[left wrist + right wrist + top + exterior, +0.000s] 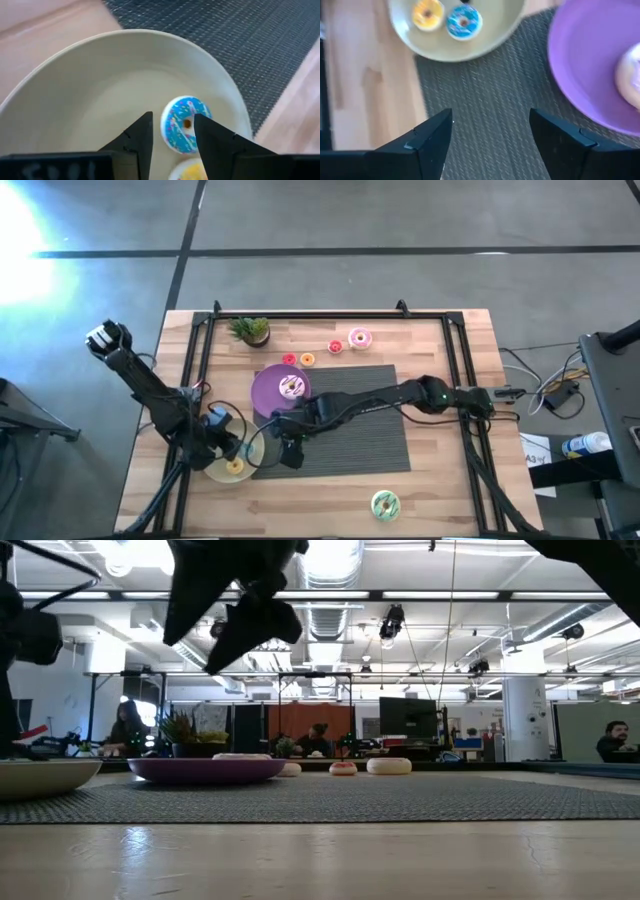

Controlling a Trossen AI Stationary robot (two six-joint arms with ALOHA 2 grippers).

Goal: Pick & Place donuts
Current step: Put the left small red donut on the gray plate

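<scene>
A cream-yellow plate (218, 472) sits at the near left of the table and holds a blue donut (182, 130) and a yellow donut (427, 13), both lying flat. My left gripper (172, 137) hangs open just over the blue donut, one finger on each side of it. My right gripper (490, 145) is open above the grey mat (350, 430), between that plate and the purple plate (268, 392). A purple-striped white donut (292, 387) rests on the purple plate. Pink (359, 337), red (336, 346) and orange (307, 359) donuts lie on the wood at the far side. A green donut (385, 503) lies near the front edge.
A small potted plant (250, 330) stands at the far left of the table. Another red donut (289, 359) lies just beyond the purple plate. A black frame rail (455, 360) borders the work area. People sit at desks in the room beyond the table.
</scene>
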